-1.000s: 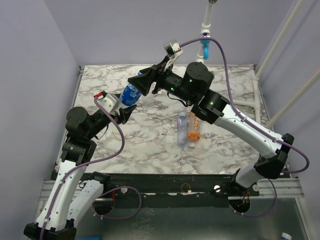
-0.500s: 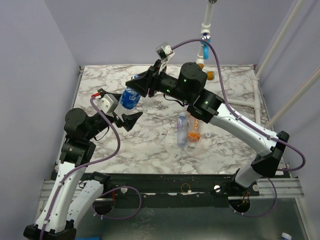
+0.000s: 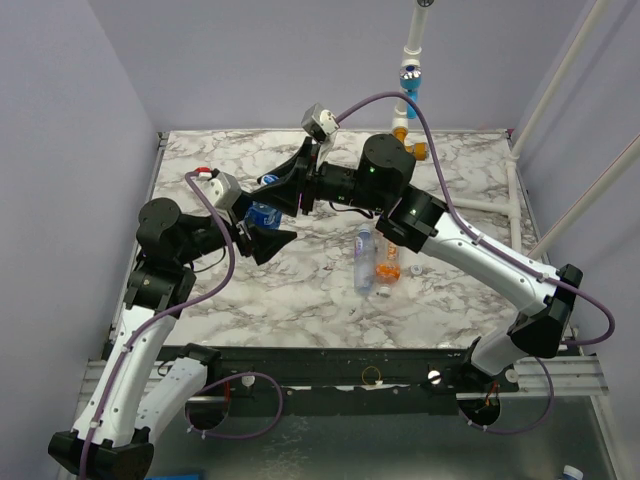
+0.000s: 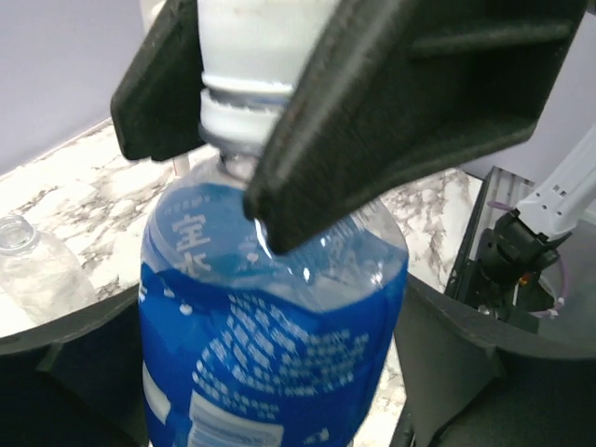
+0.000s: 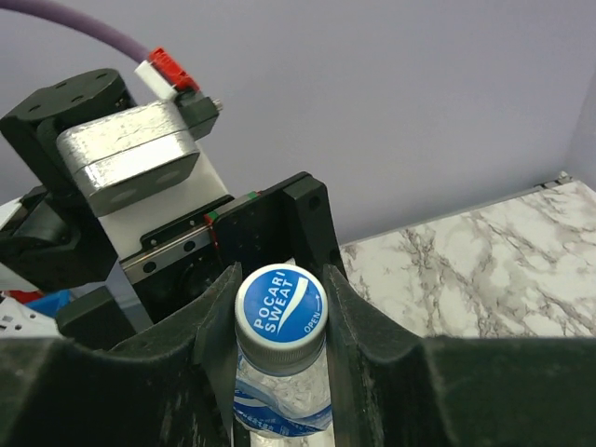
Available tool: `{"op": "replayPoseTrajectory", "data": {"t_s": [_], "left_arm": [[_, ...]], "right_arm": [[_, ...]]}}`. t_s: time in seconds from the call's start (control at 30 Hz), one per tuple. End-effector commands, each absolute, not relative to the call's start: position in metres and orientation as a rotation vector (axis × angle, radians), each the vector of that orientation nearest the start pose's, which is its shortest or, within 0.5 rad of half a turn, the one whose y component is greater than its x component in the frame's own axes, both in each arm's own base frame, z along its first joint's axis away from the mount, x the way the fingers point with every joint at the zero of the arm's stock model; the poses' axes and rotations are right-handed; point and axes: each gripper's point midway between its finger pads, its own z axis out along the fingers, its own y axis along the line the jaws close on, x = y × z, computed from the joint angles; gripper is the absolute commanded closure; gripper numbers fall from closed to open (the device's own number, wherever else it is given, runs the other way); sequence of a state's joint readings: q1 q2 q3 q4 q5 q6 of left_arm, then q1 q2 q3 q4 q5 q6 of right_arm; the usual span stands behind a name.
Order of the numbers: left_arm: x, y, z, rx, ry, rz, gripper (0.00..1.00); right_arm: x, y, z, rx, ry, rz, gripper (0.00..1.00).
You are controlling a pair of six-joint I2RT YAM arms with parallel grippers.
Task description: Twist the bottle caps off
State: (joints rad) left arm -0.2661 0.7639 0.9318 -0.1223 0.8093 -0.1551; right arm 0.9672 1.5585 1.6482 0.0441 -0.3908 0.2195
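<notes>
Your left tool (image 3: pixel 268 240), nearest you, is standing wide open on both sides of the blue-labelled bottle (image 4: pixel 270 354), above the counter (image 3: pixel 300 290). Your right tool (image 3: pixel 275 188) is pinching the bottle cap (image 5: pixel 279 304); its wrist view is showing the blue printed top.

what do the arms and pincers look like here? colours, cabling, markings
The left arm and right arm match: white link shells, black round joint housings, a purple cable looped along each. A green light shows on one right-arm joint. The left pincer and right pincer have matte black wedge-shaped fingers. Each wrist carries a silvery camera block; the left one has a red connector.
</notes>
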Motion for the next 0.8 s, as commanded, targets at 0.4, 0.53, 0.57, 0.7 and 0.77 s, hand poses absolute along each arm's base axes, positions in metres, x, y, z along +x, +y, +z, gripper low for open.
{"op": "replayPoseTrajectory", "data": {"t_s": [0.4,0.53,0.57,0.7,0.77], "left_arm": [[0.199,-0.201,0.37,0.809,1.432,-1.012,0.63],[0.211,-0.195,0.37,0.771,1.435,-0.936,0.71],[0.215,-0.193,0.37,0.757,1.436,-0.91,0.72],[0.23,-0.185,0.373,0.704,1.44,-0.821,0.81],[0.235,-0.181,0.373,0.685,1.443,-0.792,0.84]], "right_arm": [[0.208,0.429,0.481,-0.844,1.205,1.217,0.32],[0.224,0.43,0.487,-0.747,1.279,1.193,0.29],[0.227,0.431,0.487,-0.736,1.296,1.191,0.29],[0.242,0.437,0.477,-0.705,1.391,1.147,0.32],[0.247,0.441,0.471,-0.701,1.421,1.131,0.34]]}}
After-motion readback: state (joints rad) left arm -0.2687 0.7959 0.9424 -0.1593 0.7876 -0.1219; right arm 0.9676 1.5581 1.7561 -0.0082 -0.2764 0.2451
